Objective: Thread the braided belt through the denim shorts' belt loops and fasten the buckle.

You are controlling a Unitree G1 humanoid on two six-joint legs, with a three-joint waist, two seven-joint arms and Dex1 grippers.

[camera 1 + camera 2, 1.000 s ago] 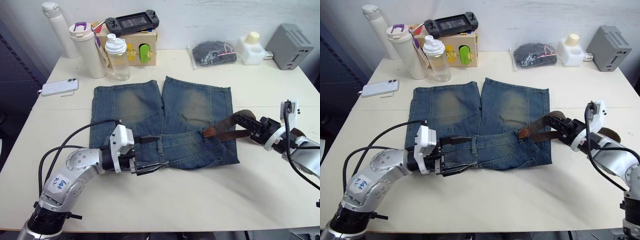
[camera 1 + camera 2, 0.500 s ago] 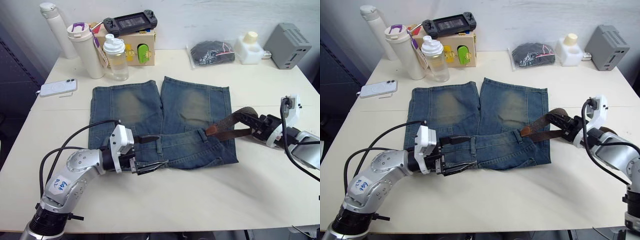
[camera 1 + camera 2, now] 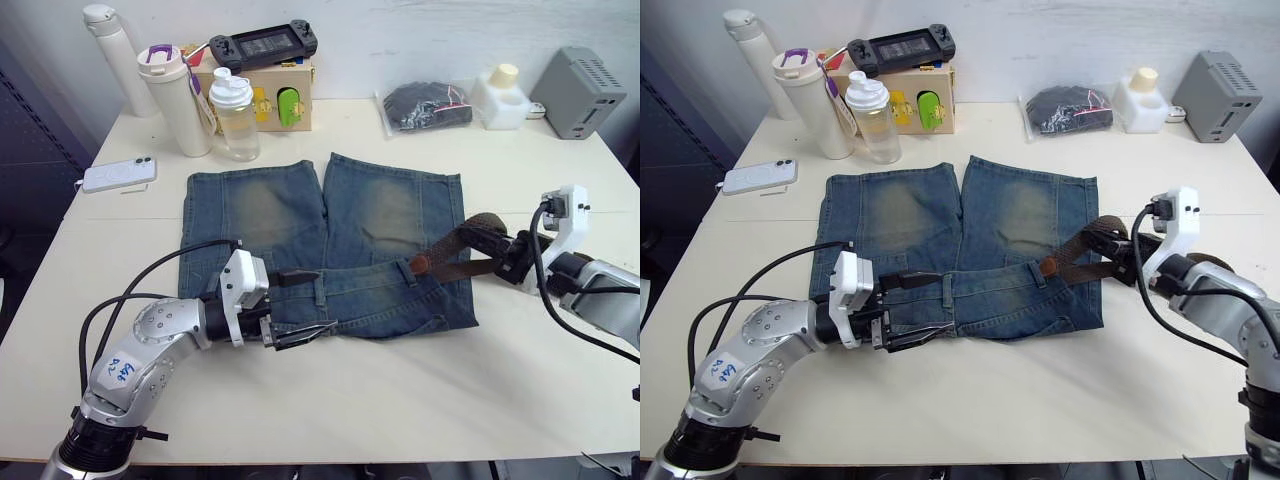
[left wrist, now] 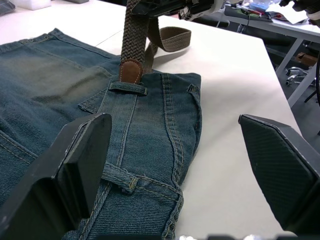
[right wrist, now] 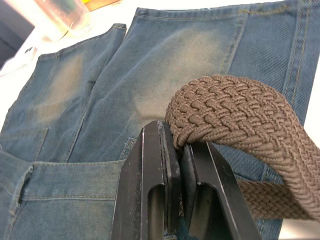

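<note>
The denim shorts (image 3: 322, 240) lie flat, waistband toward me. My right gripper (image 3: 503, 257) is shut on the braided belt (image 3: 470, 250) just off the shorts' right edge, where the strap bulges into a loop (image 5: 240, 120). The belt's tan leather tip (image 4: 131, 71) lies on the waistband, touching one of the belt loops (image 4: 128, 88). Another loop (image 4: 131, 184) sits nearer my left gripper (image 3: 305, 305). That gripper is open and straddles the waistband's left part, one finger (image 4: 82, 150) above the denim. The buckle is out of view.
Along the table's back stand a white tumbler (image 3: 178, 100), a clear shaker bottle (image 3: 235, 115), a wooden box (image 3: 262, 90) with a game controller on top, a bagged dark bundle (image 3: 428, 105), a white jar (image 3: 500, 95) and a grey box (image 3: 582, 92). A phone (image 3: 118, 173) lies at the left.
My right gripper has edged toward the shorts with the belt and its wrist has turned upward. The left arm has stayed put.
</note>
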